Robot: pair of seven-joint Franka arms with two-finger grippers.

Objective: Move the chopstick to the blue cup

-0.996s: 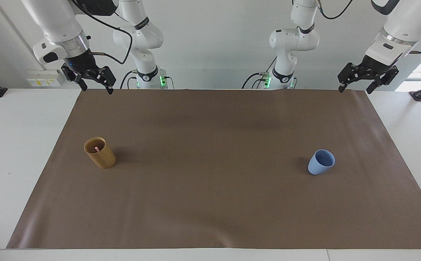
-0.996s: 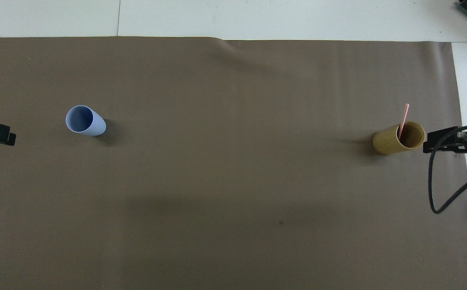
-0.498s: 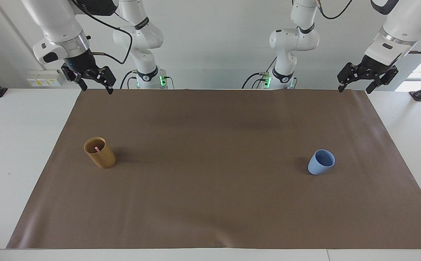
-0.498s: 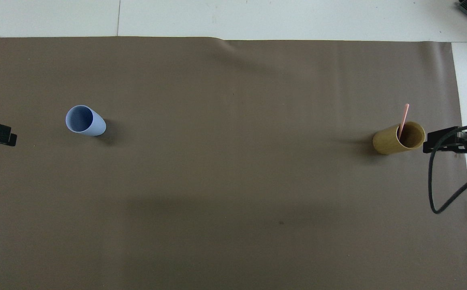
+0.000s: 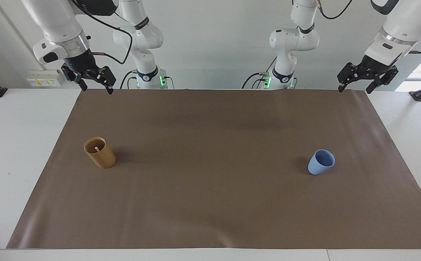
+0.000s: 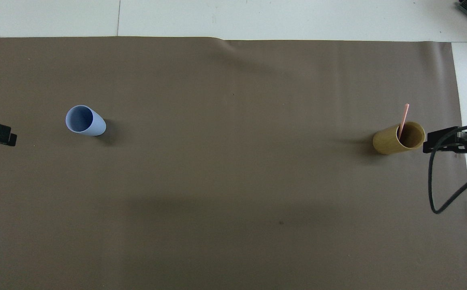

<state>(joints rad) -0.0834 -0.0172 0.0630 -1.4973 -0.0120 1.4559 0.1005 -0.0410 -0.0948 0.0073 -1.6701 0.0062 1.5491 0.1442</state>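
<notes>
White jointed arms, black cables, black pincers, green base lights

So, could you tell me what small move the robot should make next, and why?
Probably the left tool should travel out towards the blue cup to grasp it. Both tools hang open and empty at the robots' edge of the brown mat, the right tool waits, and the blue cup holds nothing visible.

No text, label, brand, number or sign can be read on anything here
</notes>
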